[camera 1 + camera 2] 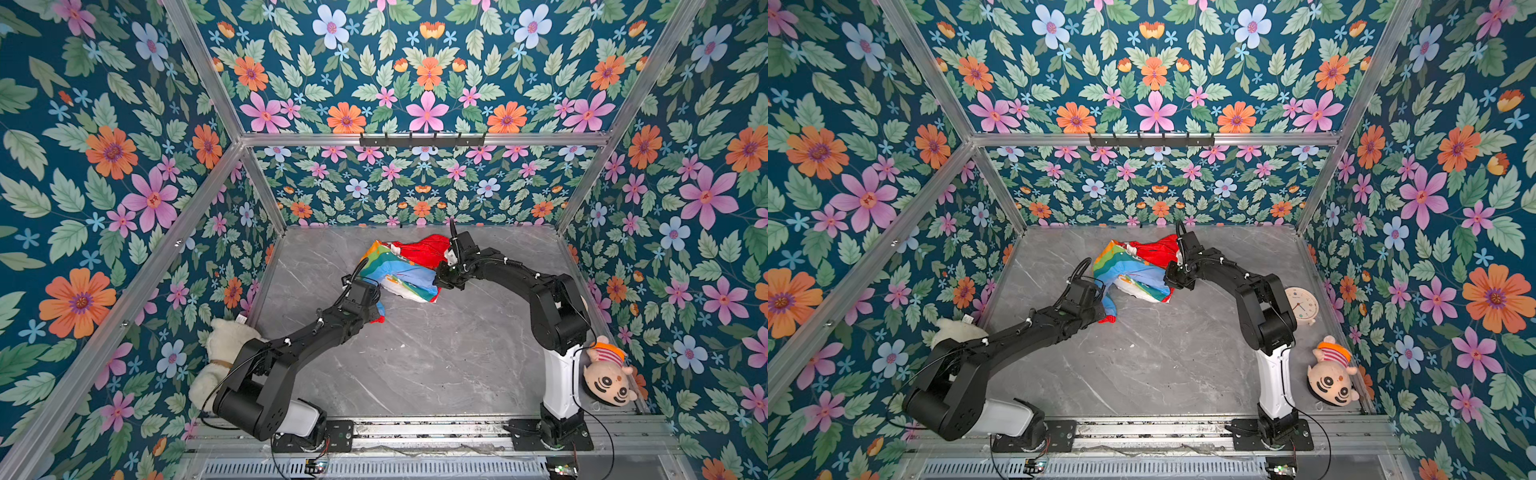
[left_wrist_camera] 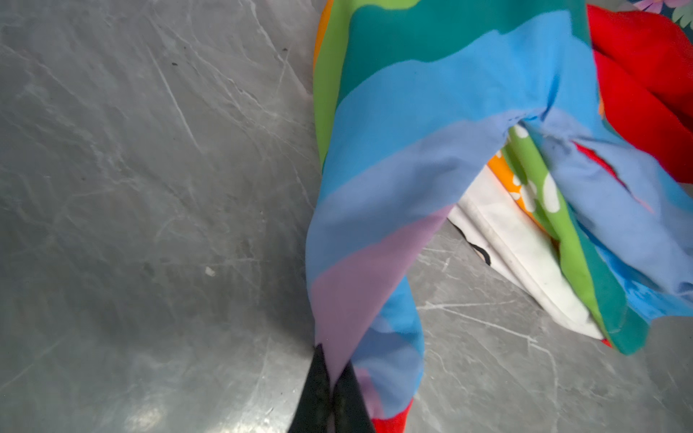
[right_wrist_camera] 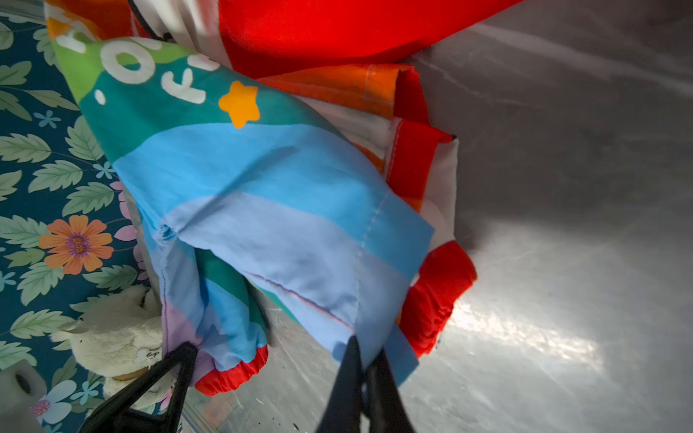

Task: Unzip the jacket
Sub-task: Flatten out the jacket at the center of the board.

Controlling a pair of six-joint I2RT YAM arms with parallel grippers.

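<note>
Rainbow fabric of the bunched jacket (image 1: 399, 270) is pinched tight in both jaws; pulling it flat to expose the hidden zipper likely comes next.

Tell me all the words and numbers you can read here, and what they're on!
"O" and "F", in white on the jacket; folds hide the rest of the words.
Tag on the white plush: a tiny word, too small to read.
Clock: its numbers are too small to read.
</note>
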